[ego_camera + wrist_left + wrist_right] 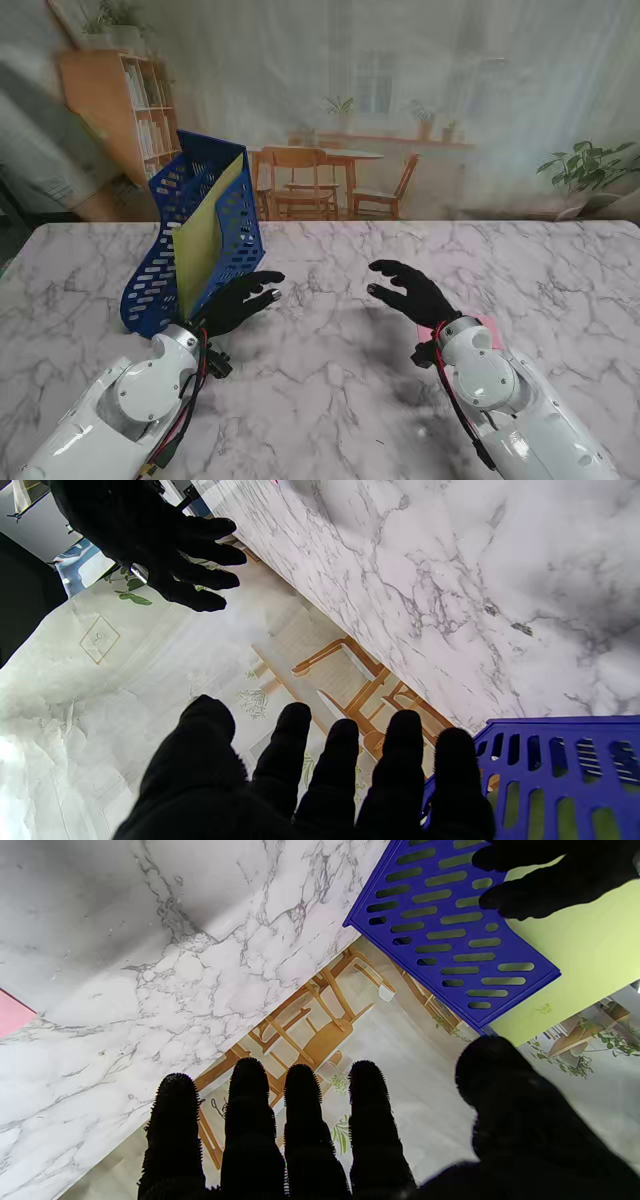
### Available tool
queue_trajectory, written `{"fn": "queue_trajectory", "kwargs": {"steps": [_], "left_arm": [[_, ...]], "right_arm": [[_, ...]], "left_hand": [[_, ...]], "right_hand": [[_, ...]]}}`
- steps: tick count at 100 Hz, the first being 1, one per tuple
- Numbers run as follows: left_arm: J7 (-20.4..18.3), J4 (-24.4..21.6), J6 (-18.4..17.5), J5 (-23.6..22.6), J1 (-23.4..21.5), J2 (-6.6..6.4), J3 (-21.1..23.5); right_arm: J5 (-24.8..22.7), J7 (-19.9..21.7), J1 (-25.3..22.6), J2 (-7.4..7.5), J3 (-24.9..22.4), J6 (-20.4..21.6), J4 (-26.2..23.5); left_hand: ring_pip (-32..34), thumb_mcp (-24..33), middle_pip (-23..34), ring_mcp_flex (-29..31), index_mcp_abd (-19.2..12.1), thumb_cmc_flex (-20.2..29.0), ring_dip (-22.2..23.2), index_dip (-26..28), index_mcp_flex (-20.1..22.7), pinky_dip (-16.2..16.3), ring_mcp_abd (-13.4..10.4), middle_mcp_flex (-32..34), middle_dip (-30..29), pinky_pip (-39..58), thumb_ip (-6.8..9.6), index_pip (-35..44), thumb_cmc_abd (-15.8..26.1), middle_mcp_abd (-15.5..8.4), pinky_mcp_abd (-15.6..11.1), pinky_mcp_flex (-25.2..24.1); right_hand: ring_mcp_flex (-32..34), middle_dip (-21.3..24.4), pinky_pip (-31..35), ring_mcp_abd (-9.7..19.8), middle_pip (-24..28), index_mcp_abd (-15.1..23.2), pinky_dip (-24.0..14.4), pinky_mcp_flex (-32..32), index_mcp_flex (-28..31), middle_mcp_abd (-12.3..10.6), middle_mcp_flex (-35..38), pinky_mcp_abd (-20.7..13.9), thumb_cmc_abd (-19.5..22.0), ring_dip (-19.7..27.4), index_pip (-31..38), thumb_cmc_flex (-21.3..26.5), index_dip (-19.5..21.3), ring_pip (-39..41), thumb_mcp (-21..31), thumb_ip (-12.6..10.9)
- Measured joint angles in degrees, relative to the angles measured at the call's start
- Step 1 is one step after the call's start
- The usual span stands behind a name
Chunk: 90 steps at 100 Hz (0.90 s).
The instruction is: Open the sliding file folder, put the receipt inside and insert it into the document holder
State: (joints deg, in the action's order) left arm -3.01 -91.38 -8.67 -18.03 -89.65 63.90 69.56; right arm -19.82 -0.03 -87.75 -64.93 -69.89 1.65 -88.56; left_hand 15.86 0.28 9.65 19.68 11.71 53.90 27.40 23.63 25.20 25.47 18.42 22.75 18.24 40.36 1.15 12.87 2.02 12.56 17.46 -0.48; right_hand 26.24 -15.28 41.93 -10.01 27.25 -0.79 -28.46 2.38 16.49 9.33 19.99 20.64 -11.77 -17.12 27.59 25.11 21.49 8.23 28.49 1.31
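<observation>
A blue perforated document holder (168, 250) stands at the left of the marble table (330, 380), and a yellow-green file folder (205, 240) stands upright inside it. My left hand (243, 298) hovers open just right of the holder's near end, holding nothing. My right hand (410, 290) is open over the table's middle, fingers spread and pointing left. A pink sheet (490, 330) lies on the table, mostly hidden under my right wrist. The right wrist view shows the holder (450, 935), the folder (590, 950) and a corner of the pink sheet (12, 1015).
The table's far edge runs along a printed backdrop of chairs and shelves (340, 180). The holder's blue wall (560, 775) sits close beside my left fingers.
</observation>
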Motion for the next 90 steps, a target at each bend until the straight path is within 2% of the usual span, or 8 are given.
{"fn": "queue_trajectory", "kwargs": {"steps": [30,56,73,90], "left_arm": [[0.2,-0.8,-0.4,-0.4,-0.8,0.02,0.7],[-0.5,-3.0,-2.9,-0.2,-2.5,-0.1,2.2],[-1.4,-7.7,-6.5,0.2,-5.9,-0.45,4.4],[-0.1,-12.7,-11.6,-0.3,-9.1,-0.51,6.3]], "right_arm": [[-0.1,0.5,-0.3,0.08,0.1,-0.1,-0.7],[-0.4,0.2,-0.6,0.07,0.0,-0.1,-0.9],[-0.4,0.2,-0.6,0.07,0.1,-0.3,-1.0],[-0.1,0.4,-0.4,0.07,0.5,-0.7,-0.8]], "left_hand": [[0.0,0.0,0.0,0.0,0.0,0.0,0.0,0.0,0.0,0.7,0.0,0.0,0.5,0.0,0.0,-0.2,0.0,0.0,0.0,0.0],[0.0,0.0,0.0,0.0,0.0,0.0,0.3,0.0,0.0,1.1,0.0,0.0,0.5,-0.7,0.0,-0.5,0.0,0.0,0.0,0.0],[-0.4,0.0,0.0,-0.4,0.0,0.0,0.3,0.0,0.0,1.5,0.0,0.0,0.5,-0.7,0.0,-0.8,0.0,0.0,0.0,0.0],[-0.4,0.0,0.0,-0.4,0.0,-0.1,0.3,0.0,0.0,1.5,0.0,0.0,0.5,-0.7,0.0,-1.1,0.0,0.0,0.0,0.2]], "right_hand": [[0.0,0.0,0.0,0.0,0.0,0.0,0.0,0.0,0.0,0.0,0.0,0.0,0.0,0.0,0.0,0.0,0.0,0.0,-0.1,0.0],[0.0,0.0,0.0,0.0,0.0,0.0,0.0,0.0,0.0,0.0,0.0,0.0,0.0,0.0,0.0,0.0,0.0,0.0,-0.1,0.0],[0.0,0.0,0.0,0.0,0.0,0.0,0.0,0.0,0.0,0.0,0.0,0.0,0.0,0.0,0.0,0.0,0.0,0.0,-0.1,0.0],[0.0,0.0,0.0,0.0,0.0,0.0,0.0,0.0,0.0,0.0,0.0,0.0,0.0,0.0,0.0,0.0,0.0,0.0,-0.2,0.0]]}}
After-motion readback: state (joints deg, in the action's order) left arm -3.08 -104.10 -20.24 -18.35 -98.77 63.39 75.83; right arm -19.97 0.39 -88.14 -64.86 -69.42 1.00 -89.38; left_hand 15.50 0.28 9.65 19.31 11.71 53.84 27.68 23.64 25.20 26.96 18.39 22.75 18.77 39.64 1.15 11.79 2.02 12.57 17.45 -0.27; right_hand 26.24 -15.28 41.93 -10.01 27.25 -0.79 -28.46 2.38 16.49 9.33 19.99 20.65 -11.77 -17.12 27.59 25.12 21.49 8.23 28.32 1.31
